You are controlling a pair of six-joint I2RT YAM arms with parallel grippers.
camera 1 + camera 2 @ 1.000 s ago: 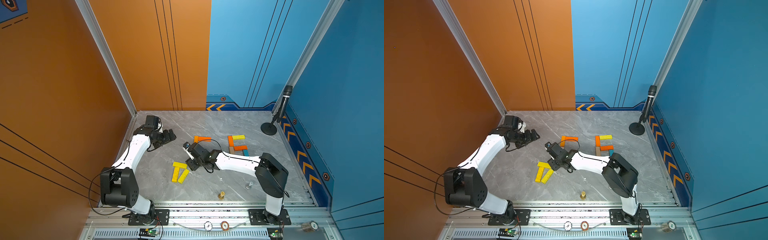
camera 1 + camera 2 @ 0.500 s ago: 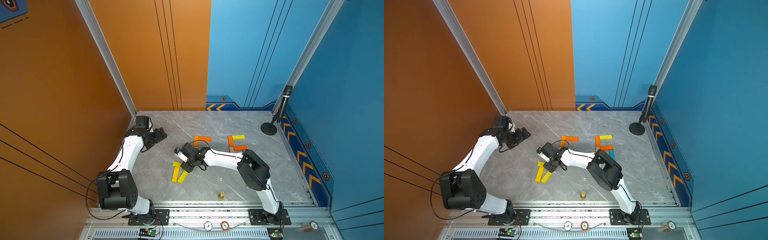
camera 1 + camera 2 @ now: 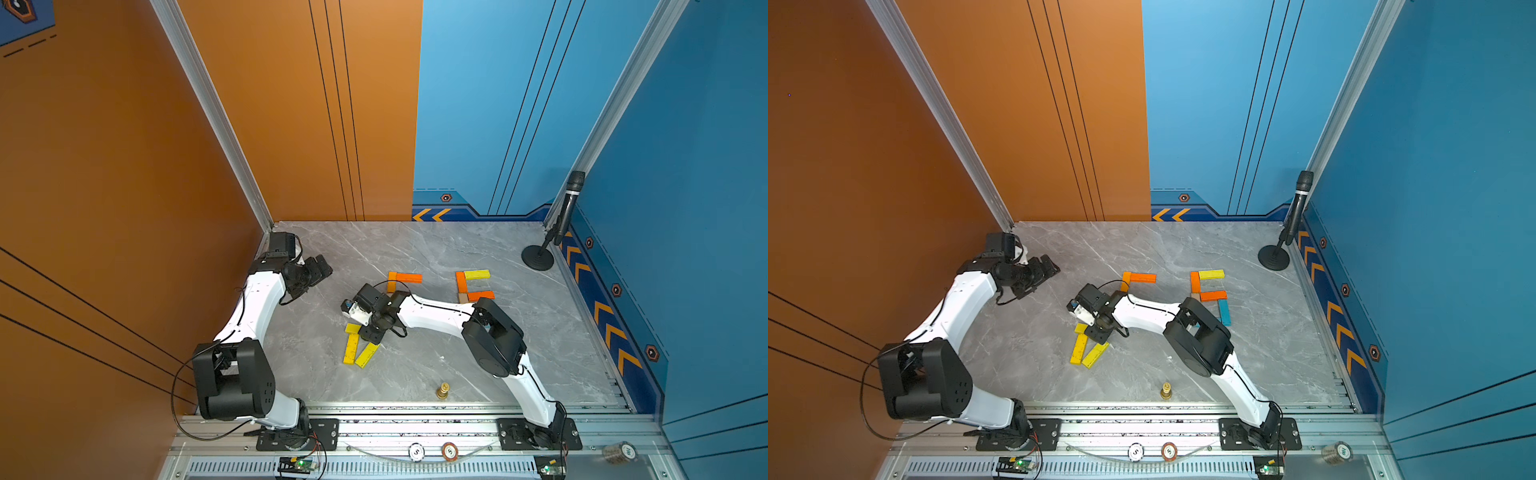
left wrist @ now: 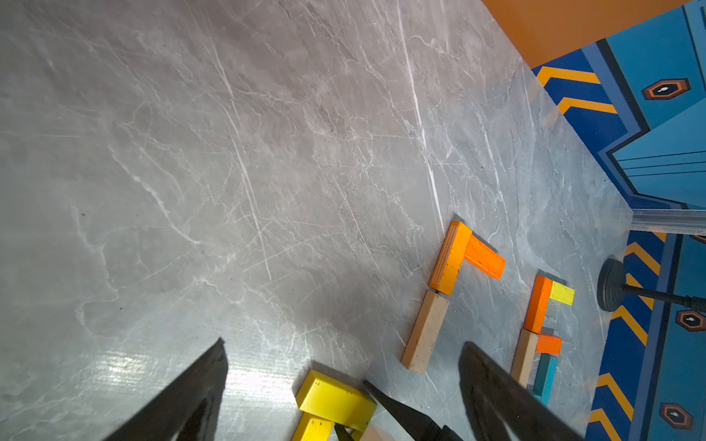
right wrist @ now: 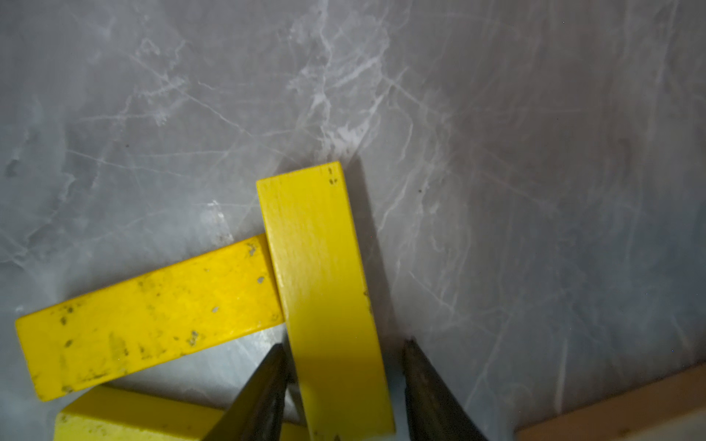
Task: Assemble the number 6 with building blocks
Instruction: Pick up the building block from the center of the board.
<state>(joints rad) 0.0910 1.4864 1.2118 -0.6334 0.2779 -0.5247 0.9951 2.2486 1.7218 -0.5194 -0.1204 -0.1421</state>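
3 flat, scuffed yellow planks (image 5: 145,317) on veined marble (image 5: 535,152)

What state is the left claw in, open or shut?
Open. The left claw hangs with fingers spread wide apart, gripping nothing.

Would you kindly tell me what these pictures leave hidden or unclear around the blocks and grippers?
- Right gripper: right wrist view, fingers flank a yellow block; picture edge cuts the contact, so grip unclear.
- Tan block: clear in left wrist view; right arm covers it in both top views.
- Third yellow block: right wrist view, cut by the edge.
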